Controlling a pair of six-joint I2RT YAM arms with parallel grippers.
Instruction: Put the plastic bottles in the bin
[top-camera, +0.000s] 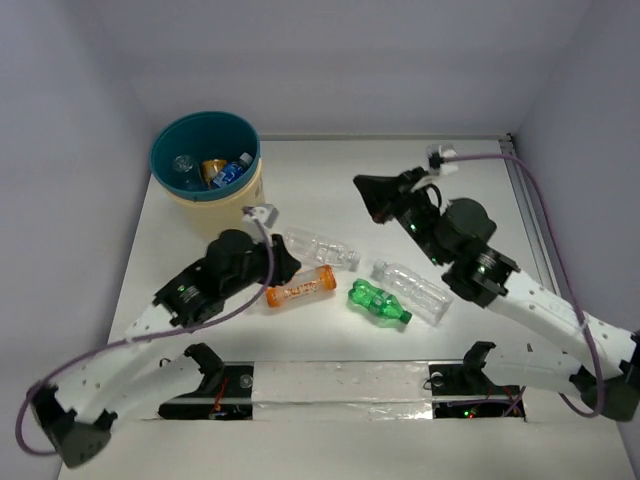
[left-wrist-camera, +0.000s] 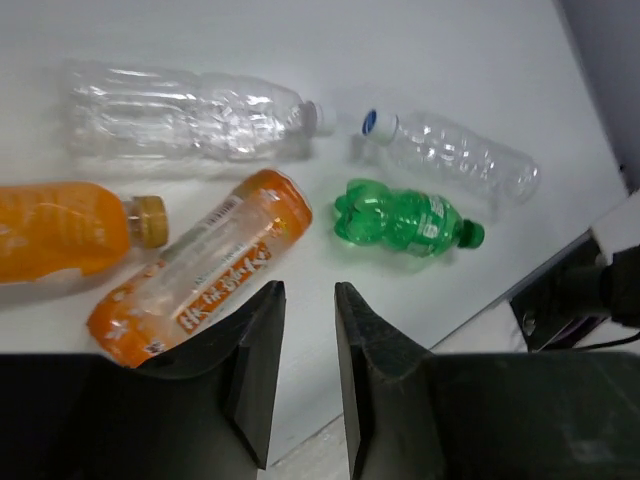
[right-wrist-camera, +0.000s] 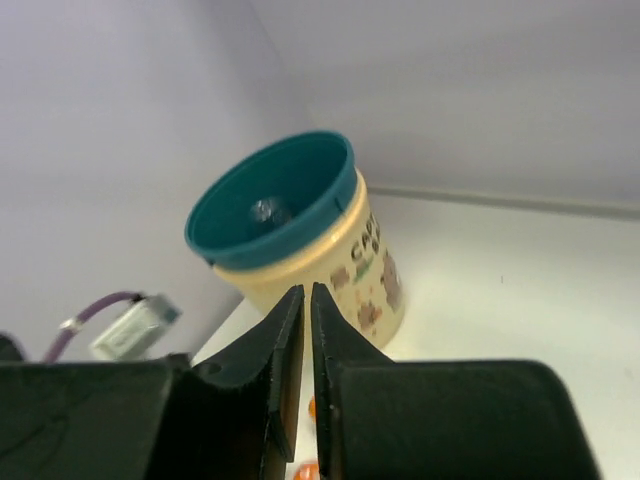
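While a few bottles lie inside the bin (top-camera: 222, 205) at far left, the left hand (left-wrist-camera: 305, 300) hangs empty, fingers narrowly parted, just beside an orange bottle (left-wrist-camera: 200, 270) lying on the table (top-camera: 330, 180). Rightward lie a clear bottle (top-camera: 322, 248), a green bottle (top-camera: 379, 303) and a second clear bottle (top-camera: 412, 290). The right hand (right-wrist-camera: 307, 295), pinched closed and empty, faces the bin. The bottles look light, thin-walled and likely to roll; grip mid-body.
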